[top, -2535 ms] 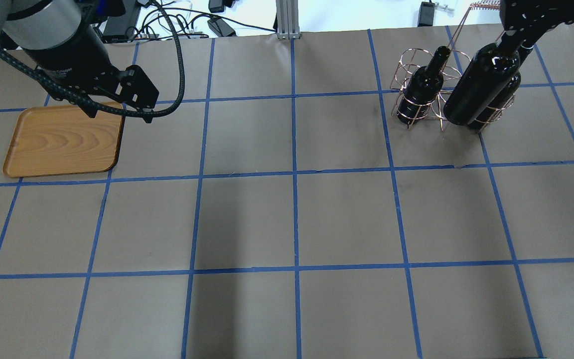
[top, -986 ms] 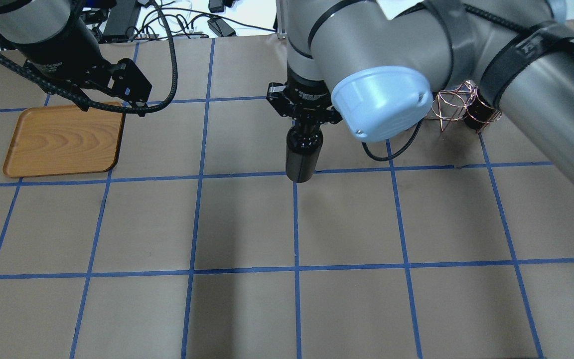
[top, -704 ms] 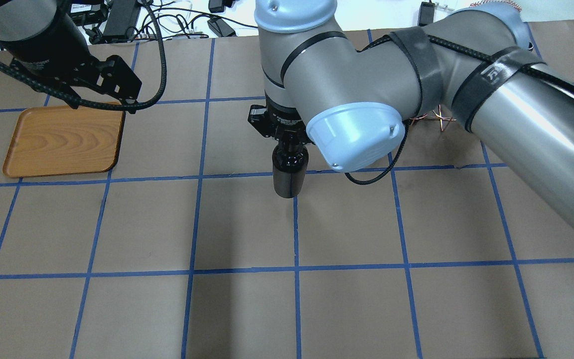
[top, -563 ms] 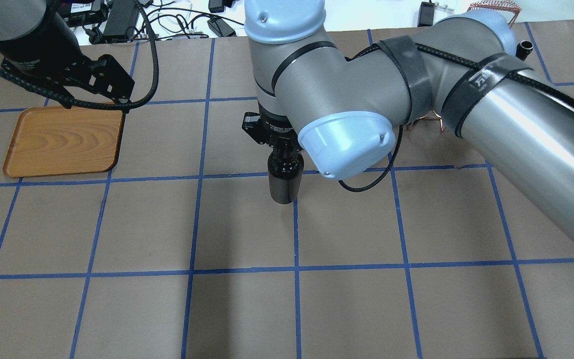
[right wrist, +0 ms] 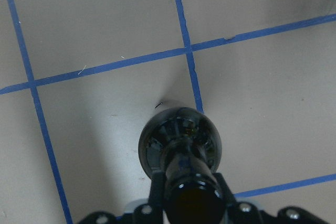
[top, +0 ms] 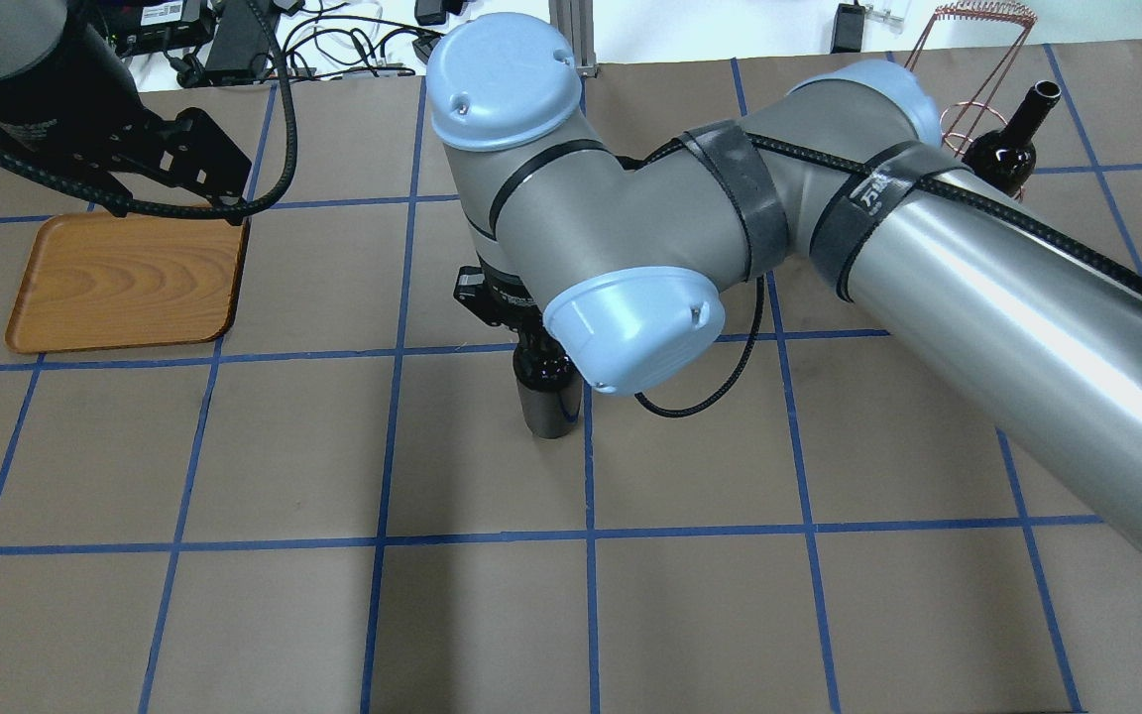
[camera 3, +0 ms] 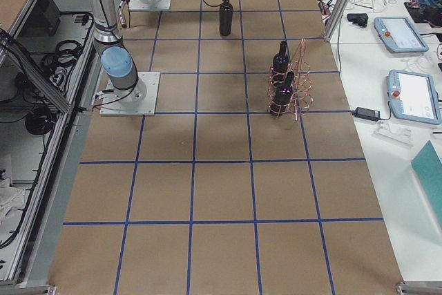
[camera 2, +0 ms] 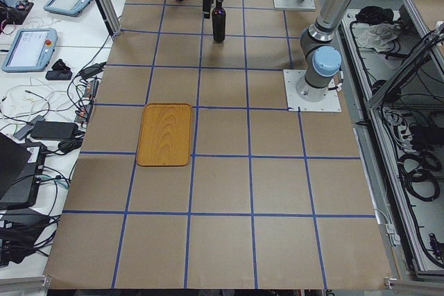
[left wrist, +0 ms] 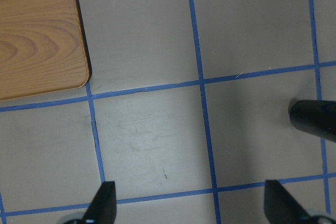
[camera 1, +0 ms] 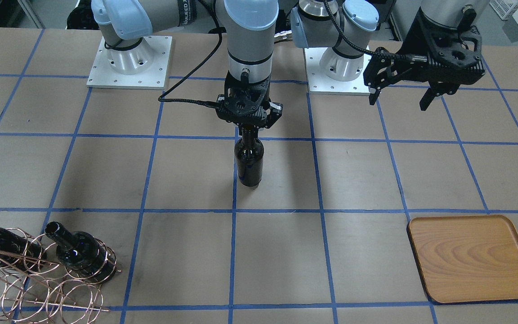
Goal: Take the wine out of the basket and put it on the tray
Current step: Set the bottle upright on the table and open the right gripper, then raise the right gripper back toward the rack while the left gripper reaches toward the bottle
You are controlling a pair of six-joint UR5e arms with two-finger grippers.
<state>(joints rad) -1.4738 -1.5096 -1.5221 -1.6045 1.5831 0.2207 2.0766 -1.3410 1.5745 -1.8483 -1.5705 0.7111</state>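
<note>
My right gripper (camera 1: pixel 249 128) is shut on the neck of a dark wine bottle (camera 1: pixel 248 159) and holds it upright near the table's middle. The bottle's base is at or just above the paper; I cannot tell which. The bottle also shows in the overhead view (top: pixel 543 405) and from above in the right wrist view (right wrist: pixel 181 148). The copper wire basket (camera 1: pixel 38 281) stands far off with two more bottles (camera 1: pixel 83 256) in it. The wooden tray (camera 1: pixel 470 256) lies empty on the other side. My left gripper (camera 1: pixel 398 102) is open and empty, hovering near the tray (left wrist: pixel 37 40).
The table is covered in brown paper with a blue tape grid. My right arm's elbow (top: pixel 630 327) hides much of the middle in the overhead view. Cables and power bricks (top: pixel 353 40) lie beyond the far edge.
My right arm has carried the bottle from the basket to the table's middle, drawing it toward the robot and lower. My left gripper has shifted slightly by the tray and stays open.
</note>
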